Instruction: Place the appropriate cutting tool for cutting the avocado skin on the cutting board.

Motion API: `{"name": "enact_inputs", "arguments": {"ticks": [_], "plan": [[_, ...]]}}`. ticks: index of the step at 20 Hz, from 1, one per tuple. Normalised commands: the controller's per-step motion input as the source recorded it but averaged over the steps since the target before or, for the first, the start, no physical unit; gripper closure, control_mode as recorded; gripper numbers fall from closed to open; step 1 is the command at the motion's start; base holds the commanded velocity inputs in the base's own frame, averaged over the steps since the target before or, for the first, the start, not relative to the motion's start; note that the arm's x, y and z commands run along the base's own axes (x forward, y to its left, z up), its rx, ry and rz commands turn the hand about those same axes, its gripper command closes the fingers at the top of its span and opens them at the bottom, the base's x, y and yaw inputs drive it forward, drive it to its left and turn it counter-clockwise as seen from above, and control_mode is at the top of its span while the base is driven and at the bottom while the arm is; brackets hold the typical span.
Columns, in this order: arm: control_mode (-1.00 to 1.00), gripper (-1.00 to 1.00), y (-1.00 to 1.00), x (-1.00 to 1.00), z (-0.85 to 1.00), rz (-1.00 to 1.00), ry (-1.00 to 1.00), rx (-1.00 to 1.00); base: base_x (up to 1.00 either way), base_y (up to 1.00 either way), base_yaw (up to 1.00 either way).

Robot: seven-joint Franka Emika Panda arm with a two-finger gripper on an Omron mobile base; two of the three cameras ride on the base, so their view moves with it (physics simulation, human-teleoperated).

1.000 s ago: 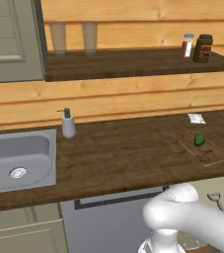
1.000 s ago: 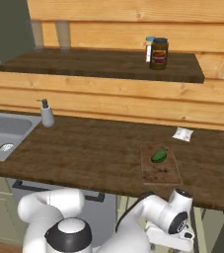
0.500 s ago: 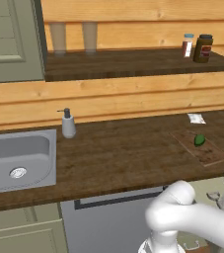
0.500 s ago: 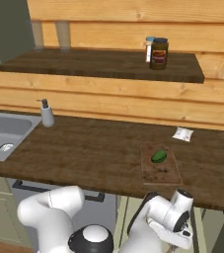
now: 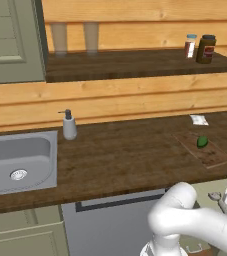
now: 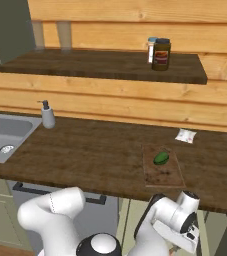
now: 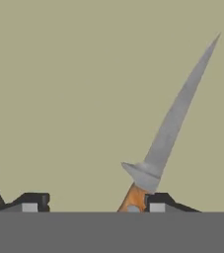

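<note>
Closing on the knife
The gripper (image 7: 91,202), jaws apart, straddles the slim grey-bladed, reddish-brown-handled knife (image 7: 170,126); whether it grips yet, I cannot tell. Centre the handle before squeezing.

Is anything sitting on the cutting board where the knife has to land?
Yes. The avocado lies on the far half of the cutting board; the near half looks bare. The white packet lies on the counter beyond the board, clear of it. The knife is in the hand view, handle by a fingertip.

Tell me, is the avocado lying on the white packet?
No, the avocado lies on the cutting board, apart from the white packet behind it.
</note>
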Motion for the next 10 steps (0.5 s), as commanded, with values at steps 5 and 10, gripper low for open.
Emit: {"name": "enact_inputs", "arguments": {"ticks": [5, 10], "plan": [[-1.00, -1.00, -0.05, -0.13, -0.26, -0.14, 0.08, -0.15, 0.00, 0.00, 0.00], [-1.00, -1.00, -0.08, -0.24, 0.00, -0.12, 0.01, -0.07, 0.00, 0.00, 0.00]]}}
